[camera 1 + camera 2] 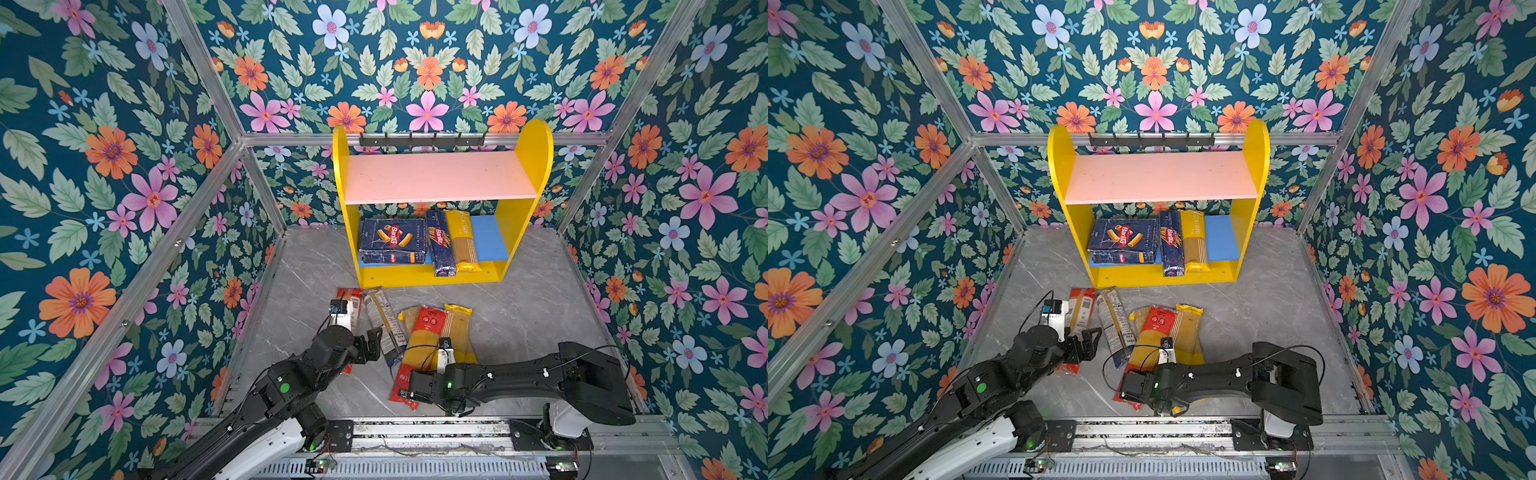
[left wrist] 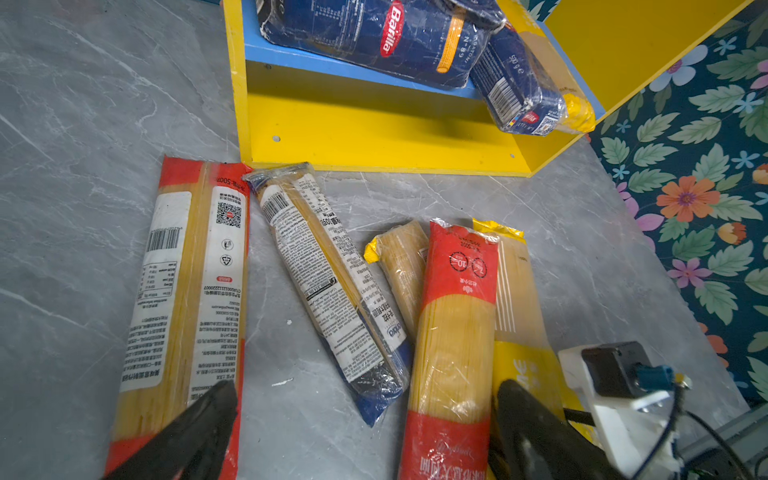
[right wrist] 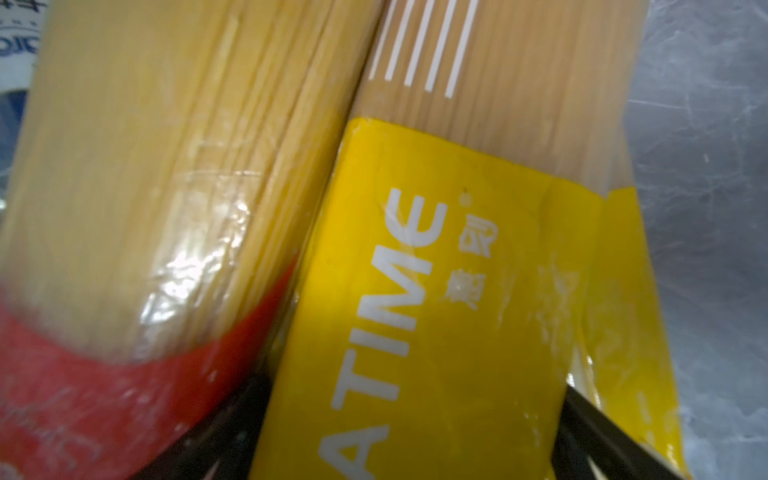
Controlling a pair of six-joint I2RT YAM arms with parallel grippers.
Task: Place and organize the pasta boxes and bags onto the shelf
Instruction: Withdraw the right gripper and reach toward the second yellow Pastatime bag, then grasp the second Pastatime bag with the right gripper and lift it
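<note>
The shelf [image 1: 534, 158] stands at the back. Its blue lower board [image 1: 490, 237] carries the wide pasta box [image 1: 392, 241], the narrow pasta box [image 1: 439, 249] and a yellow bag [image 1: 463, 243]. Its pink upper board [image 1: 436, 176] is bare. On the floor lie a red-ended bag [image 2: 187, 291], a clear bag with a dark blue end [image 2: 328, 282], a second red-ended bag [image 2: 455, 324] and two yellow bags [image 1: 457, 324] [image 2: 405, 266]. My left gripper [image 2: 365, 432] hangs open above the floor between the first red-ended bag and the second. My right gripper [image 3: 411, 415] is open, its fingers [image 3: 594, 428] straddling a yellow PASTATIME bag [image 3: 436, 291].
Flowered walls with aluminium frame bars [image 1: 199, 208] close in the grey marble floor [image 1: 540, 299] on three sides. A black hook rail [image 1: 422, 139] runs along the frame bar behind the shelf. The right part of the blue lower board is bare. A metal rail [image 1: 415, 432] carries both arm bases.
</note>
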